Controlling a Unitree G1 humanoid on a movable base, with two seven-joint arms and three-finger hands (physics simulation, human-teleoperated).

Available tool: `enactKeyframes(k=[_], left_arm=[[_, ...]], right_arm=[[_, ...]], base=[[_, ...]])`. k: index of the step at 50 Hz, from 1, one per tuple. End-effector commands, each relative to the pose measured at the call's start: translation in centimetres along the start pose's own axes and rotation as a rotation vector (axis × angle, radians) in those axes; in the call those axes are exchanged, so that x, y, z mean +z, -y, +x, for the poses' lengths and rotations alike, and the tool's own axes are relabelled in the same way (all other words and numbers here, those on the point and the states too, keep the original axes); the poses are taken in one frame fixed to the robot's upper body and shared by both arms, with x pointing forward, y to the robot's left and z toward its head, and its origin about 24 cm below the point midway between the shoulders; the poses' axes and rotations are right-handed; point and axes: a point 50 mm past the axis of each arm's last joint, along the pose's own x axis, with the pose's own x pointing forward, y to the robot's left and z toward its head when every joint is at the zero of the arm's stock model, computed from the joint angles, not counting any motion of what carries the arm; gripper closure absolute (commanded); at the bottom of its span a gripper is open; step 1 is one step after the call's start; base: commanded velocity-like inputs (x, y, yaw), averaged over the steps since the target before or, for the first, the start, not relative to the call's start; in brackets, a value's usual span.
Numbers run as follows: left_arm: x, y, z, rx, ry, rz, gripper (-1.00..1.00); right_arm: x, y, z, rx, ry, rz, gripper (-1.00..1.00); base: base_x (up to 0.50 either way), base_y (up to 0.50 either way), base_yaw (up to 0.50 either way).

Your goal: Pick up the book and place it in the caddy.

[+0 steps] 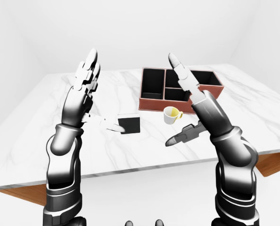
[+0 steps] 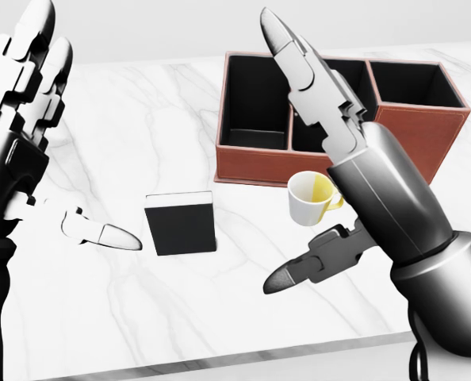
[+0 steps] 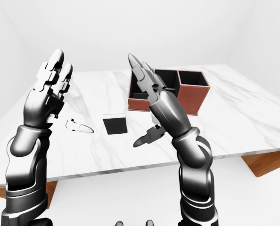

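Observation:
A black book stands upright on the white marble table, near the middle of the head view. The caddy, a red-brown box with black compartments, stands at the upper right. My left hand is raised at the left, open, with its thumb tip a little left of the book and not touching it. My right hand is raised at the right, open and holding nothing; its fingers cover part of the caddy.
A white cup with a yellow inside stands just below the caddy, between the book and my right arm. The table's near edge runs along the bottom of the head view. White walls surround the table.

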Motion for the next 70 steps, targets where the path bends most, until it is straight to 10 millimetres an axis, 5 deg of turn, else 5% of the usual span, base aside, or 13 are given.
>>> enactKeyframes(k=[1,25,70], left_arm=[[0.2,-0.1,0.0,0.004,0.01,-0.001,-1.0],[0.0,-0.4,-0.3,0.018,-0.001,-0.005,-1.0],[0.6,-0.6,-0.4,0.023,0.025,0.006,-1.0]], right_arm=[[0.1,-0.1,0.1,0.005,-0.003,-0.019,-1.0],[-0.3,-0.5,-0.1,0.007,-0.023,0.01,-1.0],[-1.0,-1.1,-0.3,0.012,-0.061,0.027,-1.0]], base=[[0.0,0.0,0.0],[0.01,0.0,0.0],[0.25,-0.02,0.0]])
